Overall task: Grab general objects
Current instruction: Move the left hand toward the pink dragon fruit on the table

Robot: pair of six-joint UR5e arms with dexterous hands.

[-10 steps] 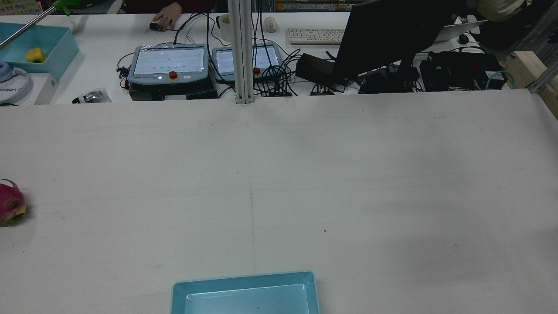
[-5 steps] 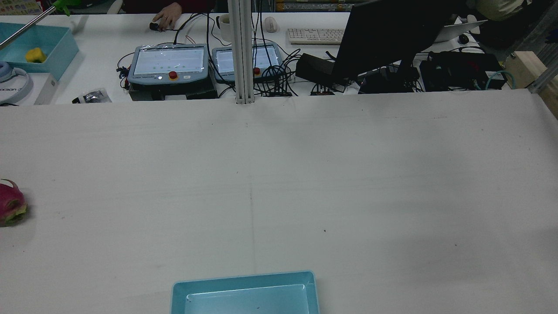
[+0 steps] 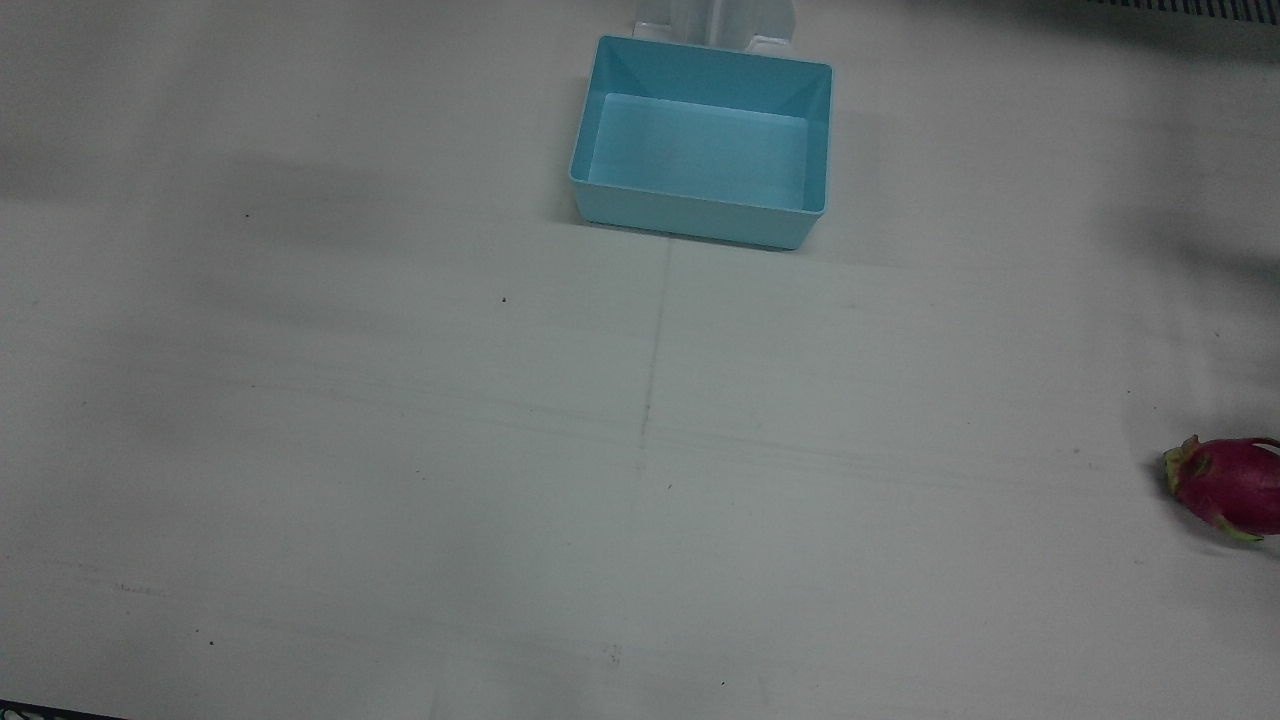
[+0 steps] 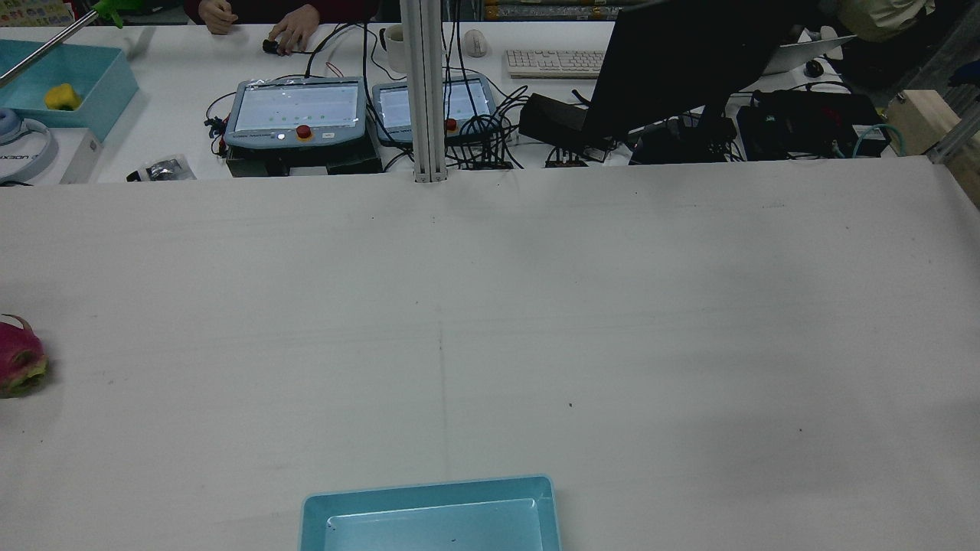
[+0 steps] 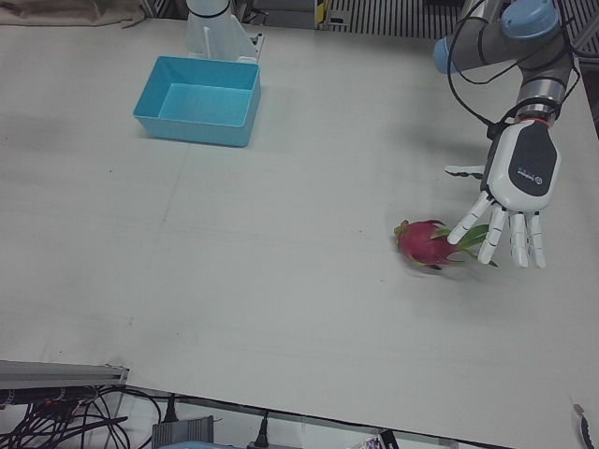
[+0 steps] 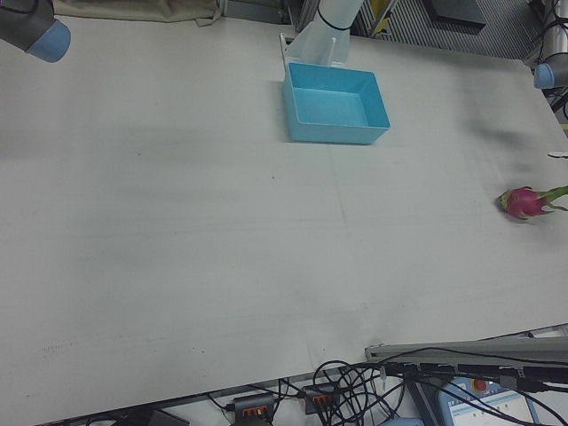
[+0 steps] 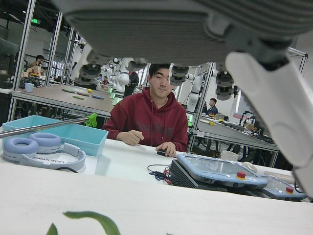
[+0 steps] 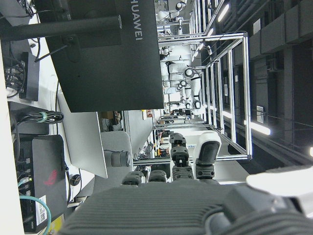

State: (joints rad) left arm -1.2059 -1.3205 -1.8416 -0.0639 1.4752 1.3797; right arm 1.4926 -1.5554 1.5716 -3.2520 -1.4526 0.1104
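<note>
A pink dragon fruit (image 5: pixel 423 243) with green tips lies on the white table, near the edge on my left arm's side. It also shows in the front view (image 3: pixel 1228 485), the rear view (image 4: pixel 19 356) and the right-front view (image 6: pixel 524 202). My left hand (image 5: pixel 515 187) hangs open right beside it, with its fingers (image 5: pixel 465 229) spread and pointing nearly level; one finger overlaps the fruit's leafy end. I cannot tell whether it touches. My right hand (image 8: pixel 195 215) shows only in its own view, held high, fingers apart, empty.
An empty light blue bin (image 3: pixel 700 58) stands at the robot-side middle of the table, also in the left-front view (image 5: pixel 150 98) and the rear view (image 4: pixel 310 509). Beyond the far edge a desk holds teach pendants (image 4: pixel 297 111), cables and a monitor (image 4: pixel 689 61).
The dragon fruit and the bin have not moved. A person's second hand has come into view at the far desk.
</note>
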